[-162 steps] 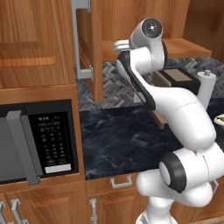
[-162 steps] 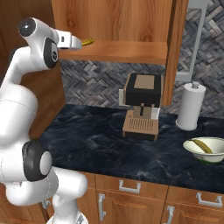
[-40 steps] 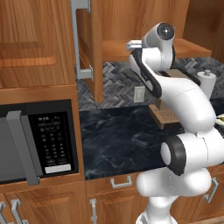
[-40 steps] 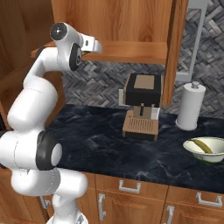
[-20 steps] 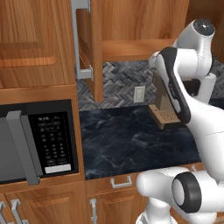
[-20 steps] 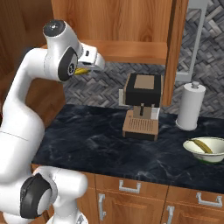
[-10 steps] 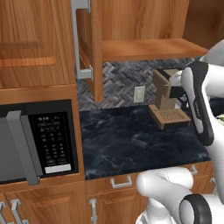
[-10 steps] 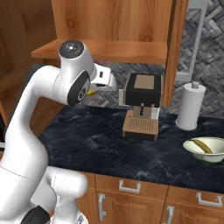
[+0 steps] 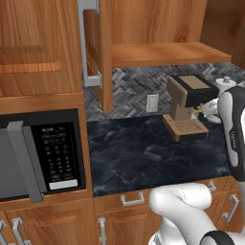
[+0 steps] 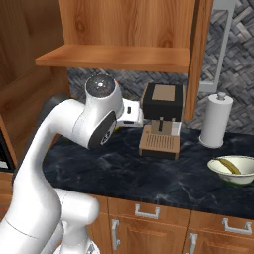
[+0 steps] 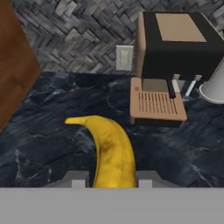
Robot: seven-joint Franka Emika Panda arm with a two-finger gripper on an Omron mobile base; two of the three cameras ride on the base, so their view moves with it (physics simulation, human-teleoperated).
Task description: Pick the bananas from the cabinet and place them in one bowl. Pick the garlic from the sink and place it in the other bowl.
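Hand view looks down over the dark marble counter, and a yellow banana runs up from between the two finger tips, its pointed end curving off to the left. The gripper is closed tight on this banana, with a finger tip showing at each side of the fruit. Farther along the counter stands a coffee machine with a black body and a tan drip tray, against the grey herringbone backsplash, where a pale wall socket sits just left of the machine.

From the right base view, the white arm bends over the counter left of the coffee machine, its hand reaching toward the machine's left side; a sliver of yellow shows under the wrist. The cabinet hangs above with its wooden shelf bare along the visible front edge. At the right, near the counter's edge, sits a cream-white bowl with a second banana lying in it. A paper towel roll stands behind that bowl, against the wall.

From the left base view, the cabinet door stands open with its silver bar handle facing out, and a black microwave sits below at the left.
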